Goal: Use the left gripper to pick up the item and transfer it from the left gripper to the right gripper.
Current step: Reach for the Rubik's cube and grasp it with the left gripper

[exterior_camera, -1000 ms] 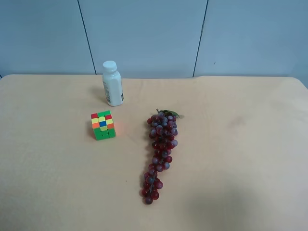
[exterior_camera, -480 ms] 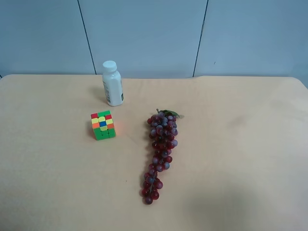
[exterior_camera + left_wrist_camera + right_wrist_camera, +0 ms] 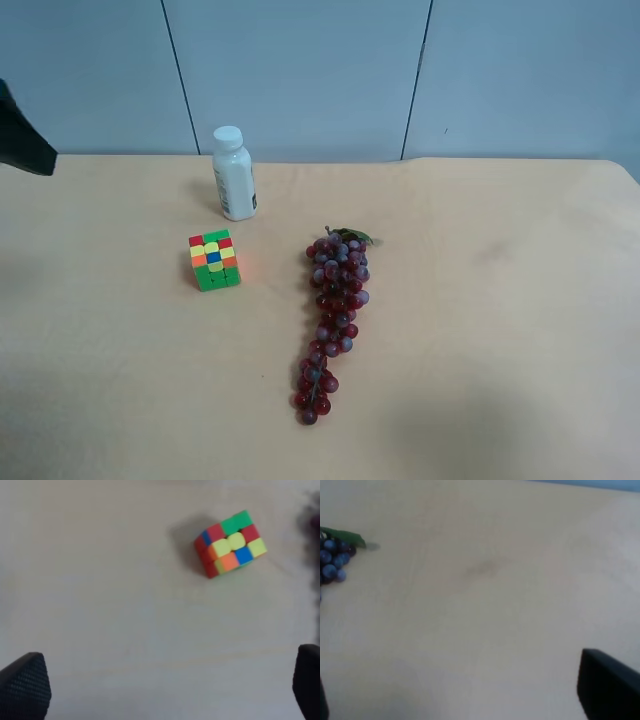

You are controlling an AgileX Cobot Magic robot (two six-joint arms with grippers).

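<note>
The item, a small puzzle cube (image 3: 214,259) with green, red, yellow, orange and blue squares, sits on the tan table left of centre. It also shows in the left wrist view (image 3: 230,544). My left gripper (image 3: 165,692) is open and empty. Its two black fingertips (image 3: 25,690) stand far apart, well short of the cube. A black arm part (image 3: 22,145) shows at the exterior high view's left edge, far from the cube. My right gripper (image 3: 470,705) is open and empty over bare table, with one black fingertip (image 3: 609,690) in view.
A white bottle (image 3: 234,174) stands just behind the cube. A purple grape bunch (image 3: 333,320) lies lengthwise at the table's middle; its stem end shows in the right wrist view (image 3: 332,555). The tan table (image 3: 500,300) ends at a blue wall behind.
A black arm part has come into the exterior high view at its left edge. The cube, bottle and grapes have not moved.
</note>
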